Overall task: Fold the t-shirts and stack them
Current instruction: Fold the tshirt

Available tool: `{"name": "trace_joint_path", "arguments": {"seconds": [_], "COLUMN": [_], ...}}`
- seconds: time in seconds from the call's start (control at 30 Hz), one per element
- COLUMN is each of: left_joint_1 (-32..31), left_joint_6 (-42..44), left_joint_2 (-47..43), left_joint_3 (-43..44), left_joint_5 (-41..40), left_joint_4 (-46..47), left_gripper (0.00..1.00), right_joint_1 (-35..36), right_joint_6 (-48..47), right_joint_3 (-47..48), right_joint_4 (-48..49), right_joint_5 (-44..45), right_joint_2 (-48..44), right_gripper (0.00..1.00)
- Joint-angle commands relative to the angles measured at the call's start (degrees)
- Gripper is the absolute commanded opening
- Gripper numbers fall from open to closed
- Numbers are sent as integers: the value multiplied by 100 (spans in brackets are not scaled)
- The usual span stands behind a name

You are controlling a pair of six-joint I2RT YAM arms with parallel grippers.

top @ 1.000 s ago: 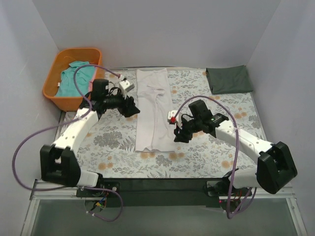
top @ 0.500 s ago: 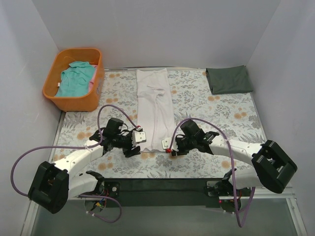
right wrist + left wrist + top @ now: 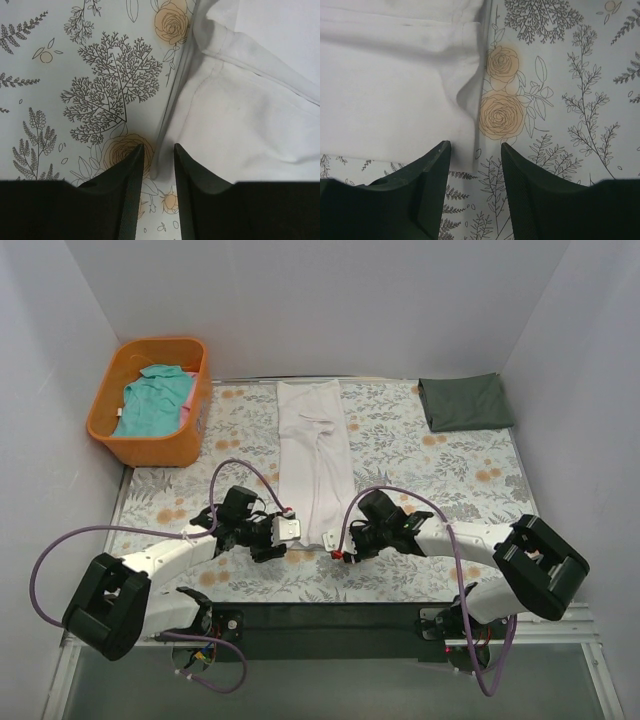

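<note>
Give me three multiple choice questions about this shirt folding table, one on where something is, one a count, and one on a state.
1. Where is the teal t-shirt? A in the orange basket; B on the floor; C hanging on the wall.
2. How many t-shirts lie on the floral cover? A one; B two; C three.
3. The white t-shirt is: A folded into a long strip; B crumpled in a heap; C rolled into a ball.
Answers: 1 A, teal cloth shows inside the basket's rim. 2 B, only the white one and the dark grey-green t-shirt lie there. 3 A, it lies as a flat narrow band.
</note>
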Motion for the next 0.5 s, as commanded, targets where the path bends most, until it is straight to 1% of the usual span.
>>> {"name": "trace_joint_path", "arguments": {"seconds": [0.0,0.07,0.13,0.17,0.2,0.23,0.27,0.3,0.43,0.47], "left_joint_1": [-43,-69,-87,-96,-87,-96,-96,-87,-96,-96], "left_joint_6": [316,378,422,422,431,449,466,466,501,519], "left_joint_2": [77,260,401,437,489,481,472,420,227,157], "left_joint_3": [-149,-193,-202,-193,-193,-202,-211,-202,-158,-150], "left_joint_5": [-68,-165,-244,-340,-384,-402,-402,-394,-262,-244], "left_joint_4": [113,131,122,122,122,113,96,78,-132,-263], "left_gripper": [42,38,31,28,23,21,19,12,1,0], "right_joint_1": [122,166,166,166,166,166,166,175,201,201], "right_joint_6": [-119,-111,-146,-172,-233,-251,-260,-269,-120,-67], "right_joint_3": [69,218,298,307,255,211,184,114,104,122], "right_joint_4": [0,-61,-272,-316,-369,-378,-387,-387,-553,-684], "right_joint_5": [193,298,377,465,492,544,606,641,694,659], "right_joint_2": [238,379,564,599,608,600,582,556,389,319], "right_gripper": [32,29,25,20,17,13,7,3,1,1]}}
